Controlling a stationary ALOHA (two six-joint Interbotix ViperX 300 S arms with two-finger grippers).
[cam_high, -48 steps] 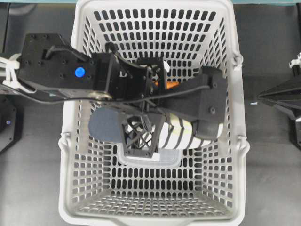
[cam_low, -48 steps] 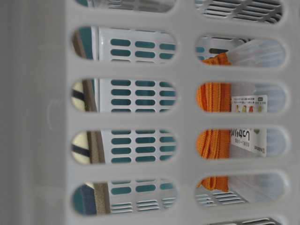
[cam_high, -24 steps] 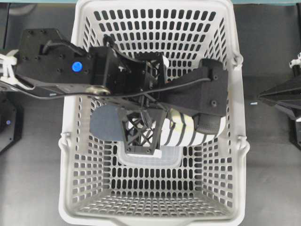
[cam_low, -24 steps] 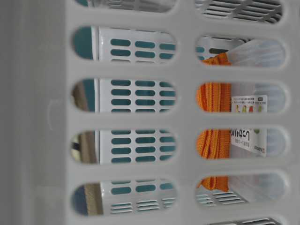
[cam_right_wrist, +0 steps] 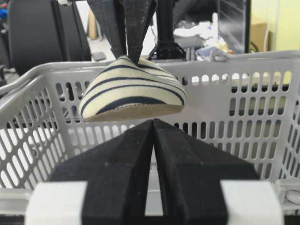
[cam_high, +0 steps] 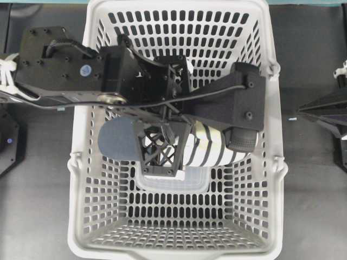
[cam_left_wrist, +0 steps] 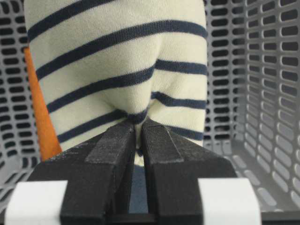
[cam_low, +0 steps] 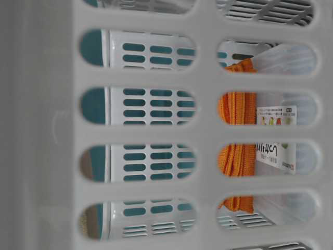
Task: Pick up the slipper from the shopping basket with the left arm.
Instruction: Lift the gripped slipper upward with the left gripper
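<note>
The slipper [cam_high: 209, 149], cream with navy stripes and a dark navy heel, hangs inside the shopping basket [cam_high: 276, 135], off its floor. My left gripper [cam_high: 173, 143] reaches down from the left arm and is shut on the slipper, pinching a fold of the striped upper [cam_left_wrist: 117, 61] between its tips [cam_left_wrist: 139, 123]. In the right wrist view the slipper [cam_right_wrist: 133, 91] floats at about rim height of the basket [cam_right_wrist: 225, 103], sole downward. My right gripper [cam_right_wrist: 153, 121] is shut on nothing, outside the basket at the right [cam_high: 303, 111].
A folded orange cloth [cam_left_wrist: 40, 112] [cam_low: 237, 156] stands against a basket wall. Next to it is a clear labelled package [cam_low: 276, 135]. A clear container [cam_high: 173, 181] lies on the basket floor under the slipper. The left gripper is over the basket.
The left arm has raised the slipper. It looks larger from overhead, and in the table-level view it has slid left, mostly out of the left slots. The right arm has not moved.
</note>
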